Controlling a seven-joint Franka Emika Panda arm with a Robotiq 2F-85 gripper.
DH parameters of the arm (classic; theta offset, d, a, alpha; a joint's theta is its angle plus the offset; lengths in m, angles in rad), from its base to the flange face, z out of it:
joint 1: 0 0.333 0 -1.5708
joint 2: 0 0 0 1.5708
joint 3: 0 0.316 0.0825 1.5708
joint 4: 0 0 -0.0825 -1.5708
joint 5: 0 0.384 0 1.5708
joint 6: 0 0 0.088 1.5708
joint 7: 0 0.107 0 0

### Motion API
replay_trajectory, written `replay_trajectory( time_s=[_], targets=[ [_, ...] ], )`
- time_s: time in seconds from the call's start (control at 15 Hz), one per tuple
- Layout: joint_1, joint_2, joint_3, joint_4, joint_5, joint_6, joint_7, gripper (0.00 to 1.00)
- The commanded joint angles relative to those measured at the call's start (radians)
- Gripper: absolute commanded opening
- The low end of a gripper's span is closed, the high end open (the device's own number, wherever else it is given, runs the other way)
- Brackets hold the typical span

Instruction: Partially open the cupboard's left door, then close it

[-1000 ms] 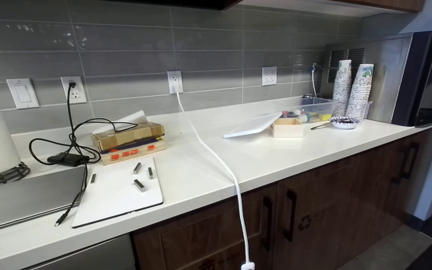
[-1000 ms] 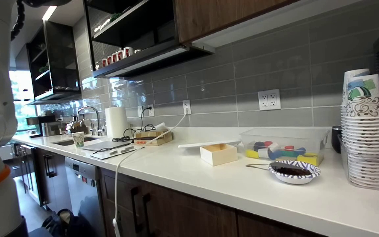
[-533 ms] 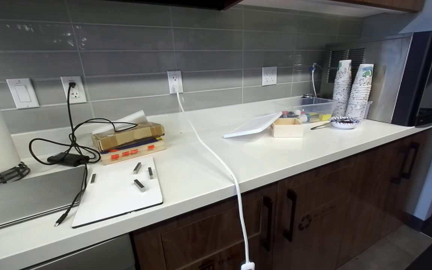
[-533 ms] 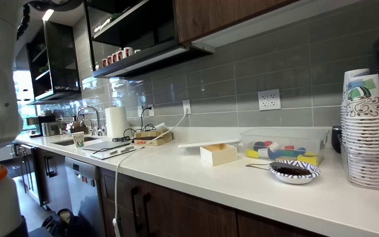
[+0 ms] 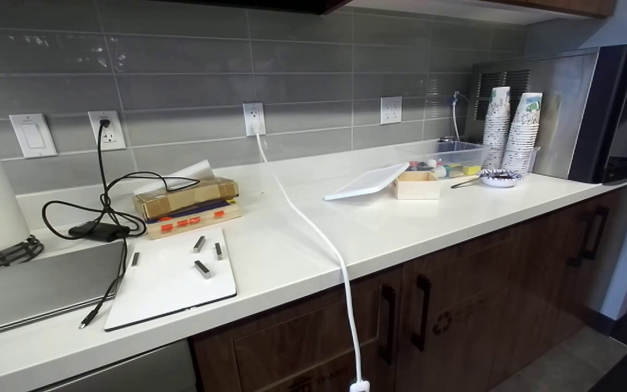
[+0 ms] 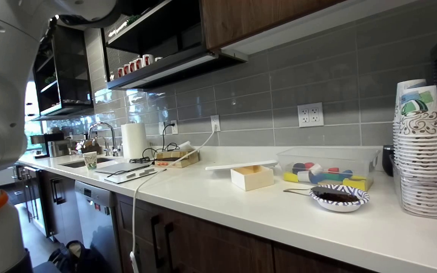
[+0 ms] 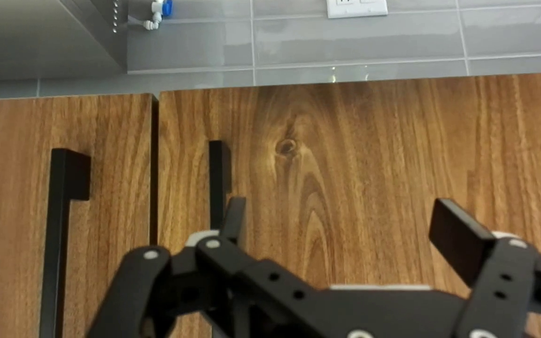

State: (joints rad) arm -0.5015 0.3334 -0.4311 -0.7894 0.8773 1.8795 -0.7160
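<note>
In an exterior view, the arm (image 6: 0, 94) stands at nine o'clock, bent over at ten-thirty; the cupboard (image 6: 260, 22) hangs just past twelve. In the wrist view, the end effector (image 7: 343, 216) is released, fingers (image 7: 460, 239) wide apart before the door (image 7: 369, 155), which looks closed; the nine-o'clock finger overlaps the door's handle (image 7: 216, 183), contact unclear.
</note>
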Motion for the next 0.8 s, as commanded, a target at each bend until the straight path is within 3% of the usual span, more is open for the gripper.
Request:
replay_trajectory(
  time_s=[0.0,0.73],
  targets=[
    [-0.047,0.128,-0.01,0.202,0.004,0.016,0.046,1.0],
    [-0.073,0.222,-0.009,0.293,-0.001,0.189,0.109,1.0]
  ],
)
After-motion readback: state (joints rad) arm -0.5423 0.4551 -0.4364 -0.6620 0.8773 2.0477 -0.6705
